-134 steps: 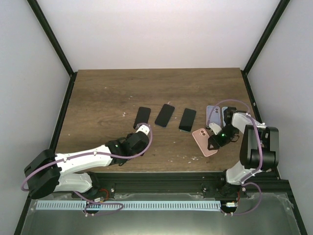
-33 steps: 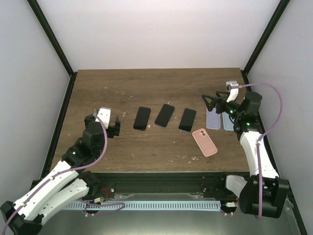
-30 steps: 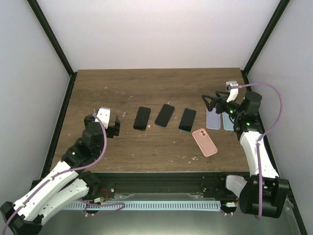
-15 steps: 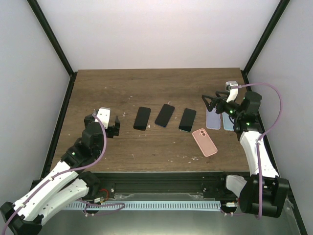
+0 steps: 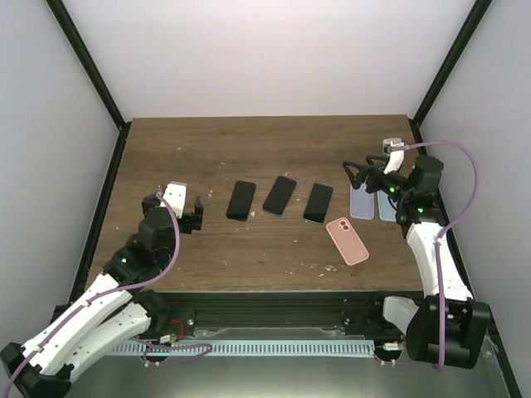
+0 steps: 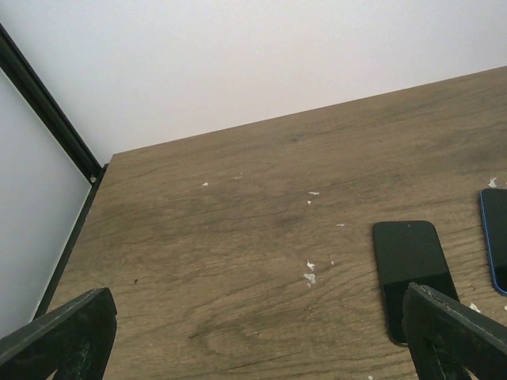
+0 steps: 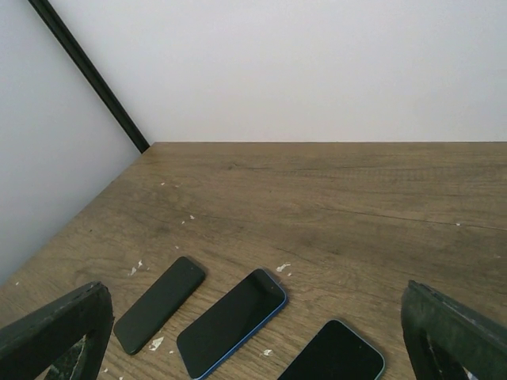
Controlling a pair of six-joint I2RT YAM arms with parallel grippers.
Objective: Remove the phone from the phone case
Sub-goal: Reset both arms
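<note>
A pink phone case [image 5: 347,240] lies back up at the front right of the table [image 5: 207,149]; whether a phone sits inside it I cannot tell. Three bare phones lie in a row: a black one [image 5: 241,200] [image 6: 412,269] [image 7: 158,303], a blue-edged one [image 5: 280,195] [image 7: 230,321] and a third [image 5: 318,202] [image 7: 333,356]. My left gripper [image 5: 176,211] [image 6: 253,317] hovers open, left of the black phone. Above the back right of the table, my right gripper [image 5: 358,170] [image 7: 253,324] is open and holds nothing.
Two flat cases, one purple [image 5: 362,201] and one light blue [image 5: 387,203], lie side by side under the right arm. Small white flecks [image 6: 309,271] dot the wood. Black frame posts [image 5: 91,70] and white walls close in the table.
Compared with several seconds ago, the left gripper has drawn back from the black phone and the right gripper has left the pink case. Nothing has moved over the last second.
</note>
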